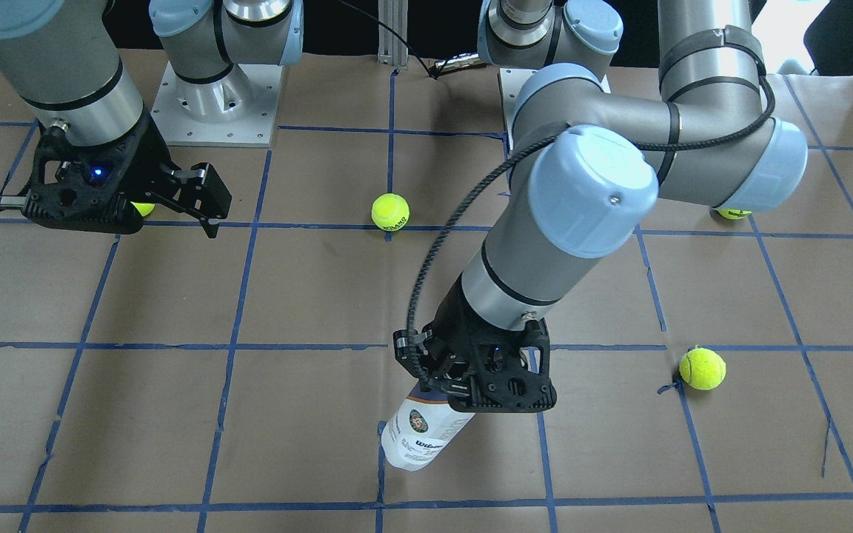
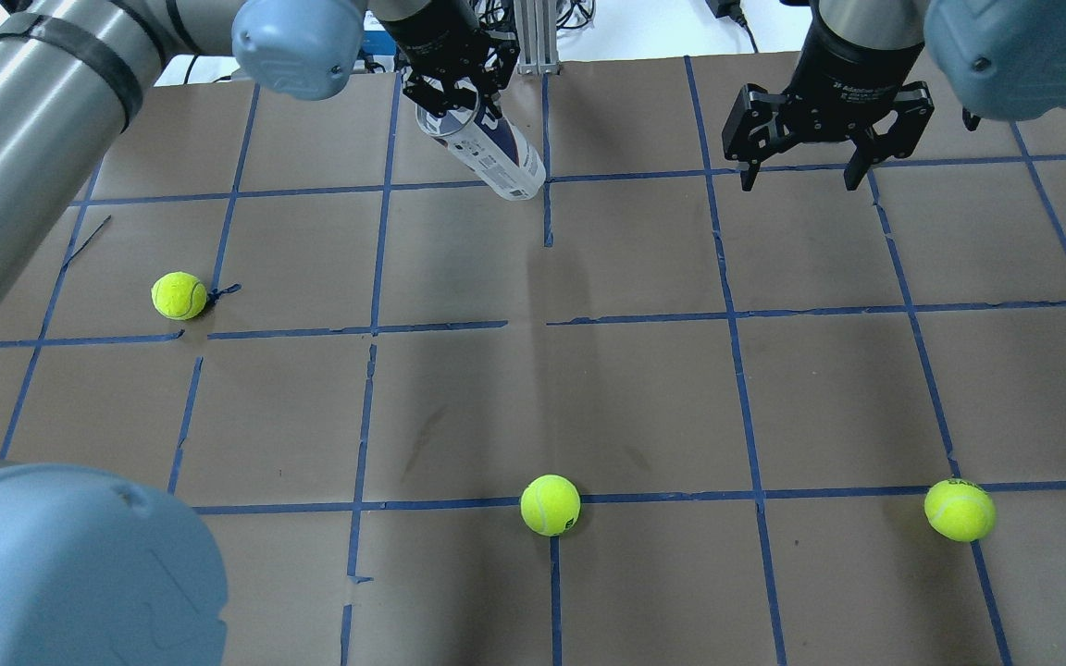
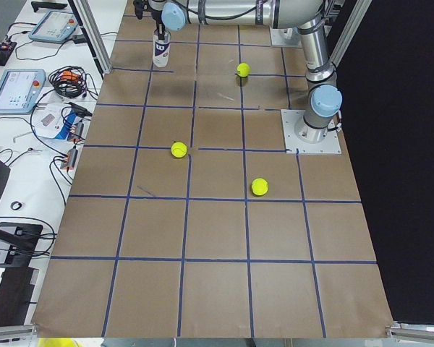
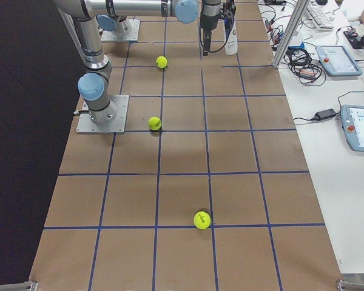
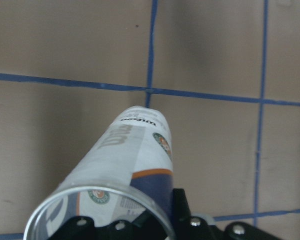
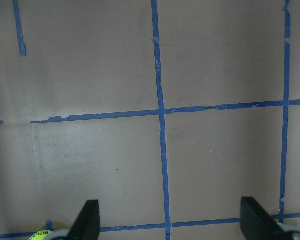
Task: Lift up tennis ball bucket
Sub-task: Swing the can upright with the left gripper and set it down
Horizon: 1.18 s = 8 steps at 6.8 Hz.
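Observation:
The tennis ball bucket (image 1: 426, 433) is a clear tube with a white-and-navy label, held tilted in the air above the table's far middle. My left gripper (image 1: 463, 385) is shut on its open upper rim. It also shows in the overhead view (image 2: 496, 157) under the left gripper (image 2: 454, 92), and from above in the left wrist view (image 5: 135, 155). Its base is clear of the paper. My right gripper (image 2: 799, 180) is open and empty, hanging above the table well to the right of the tube; its fingertips (image 6: 87, 222) frame bare paper.
Brown paper with a blue tape grid (image 2: 737, 314) covers the table. Loose tennis balls lie at the left (image 2: 179, 295), front middle (image 2: 550, 505) and front right (image 2: 959, 510). The arm bases (image 1: 215, 96) stand at the robot's edge. Pendants and cables lie beyond the far edge (image 4: 358, 124).

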Tool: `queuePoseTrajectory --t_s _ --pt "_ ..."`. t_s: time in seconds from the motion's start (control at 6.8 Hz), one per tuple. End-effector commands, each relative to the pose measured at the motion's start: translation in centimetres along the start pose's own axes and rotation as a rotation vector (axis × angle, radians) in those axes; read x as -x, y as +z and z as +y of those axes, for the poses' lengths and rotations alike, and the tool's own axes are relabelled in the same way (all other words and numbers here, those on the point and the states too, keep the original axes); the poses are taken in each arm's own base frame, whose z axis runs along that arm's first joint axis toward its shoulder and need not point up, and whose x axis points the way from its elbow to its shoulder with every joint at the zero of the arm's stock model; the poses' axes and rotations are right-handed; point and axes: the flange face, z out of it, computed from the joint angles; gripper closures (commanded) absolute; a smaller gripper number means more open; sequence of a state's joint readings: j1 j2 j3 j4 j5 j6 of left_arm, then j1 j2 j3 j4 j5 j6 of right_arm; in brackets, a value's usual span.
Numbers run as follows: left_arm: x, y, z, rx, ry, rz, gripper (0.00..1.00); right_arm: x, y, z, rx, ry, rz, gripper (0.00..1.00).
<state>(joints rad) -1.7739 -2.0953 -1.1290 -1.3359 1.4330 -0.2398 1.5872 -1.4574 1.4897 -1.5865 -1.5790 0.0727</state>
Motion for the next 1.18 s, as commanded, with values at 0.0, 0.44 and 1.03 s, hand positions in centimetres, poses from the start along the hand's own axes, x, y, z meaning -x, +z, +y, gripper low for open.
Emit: queuePoseTrajectory --t_s 0.0,0.44,1.03 --pt "-2.6 3.1 -0.9 0.014 0.179 -0.257 1.00 -0.3 0.4 -0.1 0.008 -0.001 0.001 0.00" --pt "-2.1 6.2 -0.3 0.143 0.192 -0.283 0.94 -1.5 0.6 -0.4 0.013 0.011 -0.003 0.00" --pt "-2.0 6.8 0.2 0.187 0.200 -0.280 0.35 -1.6 0.7 -0.3 0.024 0.014 -0.004 0.00"
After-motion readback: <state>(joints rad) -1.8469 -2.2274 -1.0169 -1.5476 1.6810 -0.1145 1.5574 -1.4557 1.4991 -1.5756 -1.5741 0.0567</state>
